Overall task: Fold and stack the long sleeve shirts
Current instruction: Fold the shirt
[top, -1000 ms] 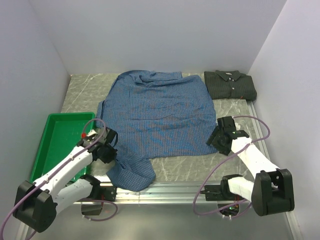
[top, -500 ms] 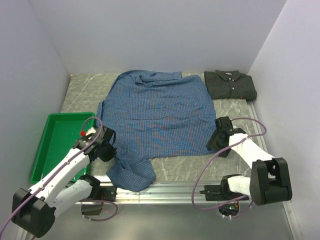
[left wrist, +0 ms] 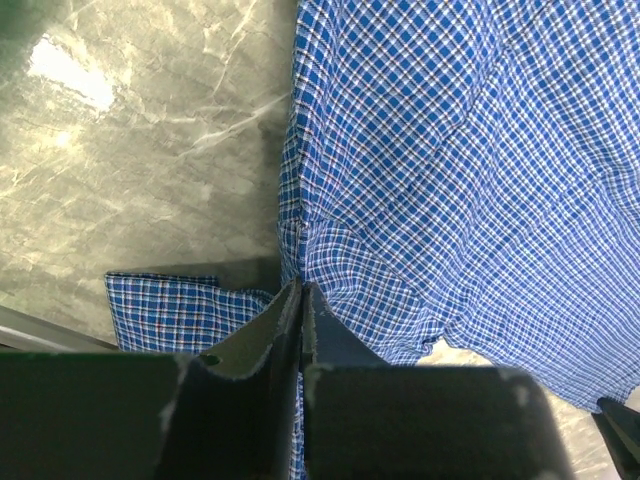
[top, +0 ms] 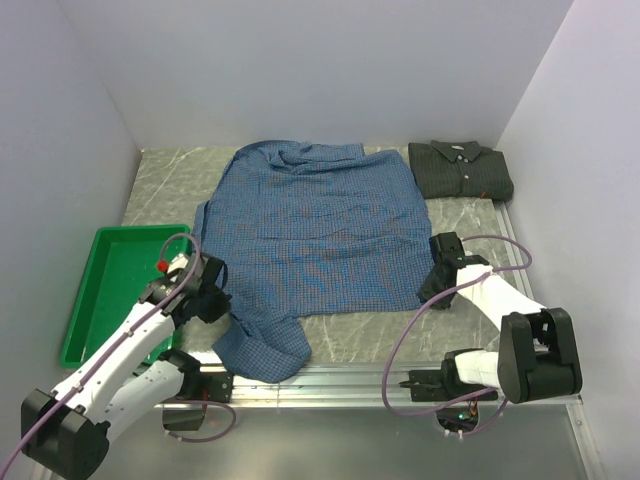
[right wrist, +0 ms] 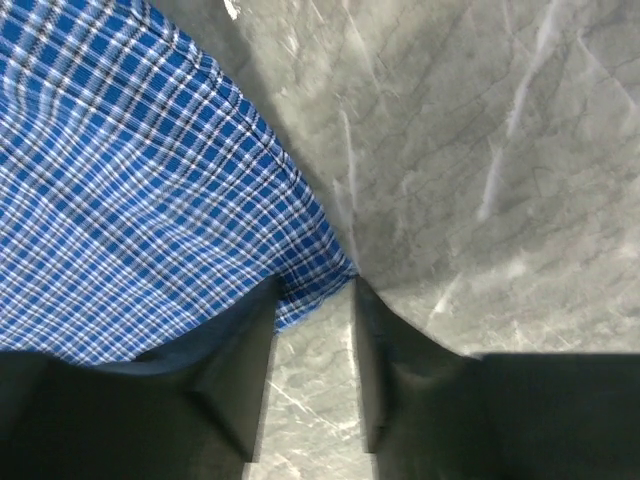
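1. Pinching an edge of the blue checked shirt (top: 310, 235), the left gripper (left wrist: 301, 292) has its fingers pressed together with cloth caught between them. A small folded bit of the same cloth lies flat just left of the fingers.
2. Right gripper (right wrist: 314, 288) is spread and low over the surface. The shirt's near right corner sits in the gap between its fingers. Can't tell if the pads touch the cloth.
3. The blue checked shirt lies spread out ahead of both grippers, filling the middle of the table (top: 165, 190). A bunched sleeve sits just right of the left gripper, reaching the near edge.
4. Dark shirt (top: 462, 170) is folded, collar showing, far ahead of the right gripper in the back right corner. It is close beside the blue one; contact unclear.
5. Table top is grey with a marble pattern and is glossy, with white glare patches in the left wrist view.
6. Green tray (top: 112, 262) lies just left of the left gripper.
7. Pale lavender-white walls (top: 320, 70) close in the back, left and right.
8. Metal rail (top: 340, 372) runs along the near edge behind both grippers. Purple cables (top: 405, 345) loop off each arm.
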Robot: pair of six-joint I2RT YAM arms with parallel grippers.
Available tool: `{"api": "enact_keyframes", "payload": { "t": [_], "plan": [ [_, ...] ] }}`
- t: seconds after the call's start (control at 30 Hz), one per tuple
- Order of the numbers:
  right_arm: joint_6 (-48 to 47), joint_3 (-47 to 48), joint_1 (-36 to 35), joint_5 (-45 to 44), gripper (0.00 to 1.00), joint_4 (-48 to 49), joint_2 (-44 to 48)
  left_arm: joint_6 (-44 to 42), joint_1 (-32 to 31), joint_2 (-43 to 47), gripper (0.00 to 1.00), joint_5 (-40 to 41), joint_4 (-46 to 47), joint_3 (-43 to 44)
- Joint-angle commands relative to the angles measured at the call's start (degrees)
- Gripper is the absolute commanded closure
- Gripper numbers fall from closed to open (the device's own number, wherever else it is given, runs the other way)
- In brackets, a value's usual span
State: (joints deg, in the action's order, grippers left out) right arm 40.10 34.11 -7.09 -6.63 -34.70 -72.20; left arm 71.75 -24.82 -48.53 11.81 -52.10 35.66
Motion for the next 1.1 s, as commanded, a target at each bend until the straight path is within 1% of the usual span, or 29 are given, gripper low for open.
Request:
{"api": "enact_keyframes", "payload": {
  "t": [0.0,0.03,0.1,0.13,0.23,0.4,0.7,0.83,0.97,1.07],
  "plan": [
    [1.39,-0.8,0.24,-0.22,0.65,2.53,-0.83,-0.82,0.38,1.34,0.91,0.31,-0.29,0.38],
    [1.39,-0.8,0.24,-0.13,0.74,2.62,-0.48,-0.9,0.56,1.42,0.92,0.49,-0.55,0.46],
    [1.39,-0.71,0.24,-0.4,0.84,2.36,-0.31,-1.17,0.74,1.6,0.94,0.4,-0.64,0.38],
    [1.3,-0.71,0.24,-0.48,0.9,2.01,-0.04,-1.26,0.82,1.69,0.94,0.4,-0.9,0.46],
    [0.78,-0.27,0.24,-0.66,1.0,0.43,1.36,-1.52,1.26,2.21,1.0,0.67,-1.51,0.9],
    [-0.54,1.22,0.24,-2.07,1.0,-4.05,6.53,-1.78,1.88,2.57,1.0,1.63,-4.33,2.83],
    [-2.3,4.56,0.15,0.39,1.0,-9.24,12.96,-2.14,4.07,3.62,1.0,1.11,-4.77,3.45],
    [-3.44,7.28,0.24,1.01,1.0,-10.56,13.32,-3.1,5.57,2.31,1.0,1.89,-3.45,4.68],
    [-5.2,11.14,0.24,1.27,1.0,-11.09,11.57,-5.55,8.11,-1.38,1.0,2.34,-0.56,5.91],
    [-5.99,13.26,0.32,0.48,1.0,-10.83,9.55,-7.93,11.8,-4.36,1.0,0.5,2.96,6.53]
  ]
}}
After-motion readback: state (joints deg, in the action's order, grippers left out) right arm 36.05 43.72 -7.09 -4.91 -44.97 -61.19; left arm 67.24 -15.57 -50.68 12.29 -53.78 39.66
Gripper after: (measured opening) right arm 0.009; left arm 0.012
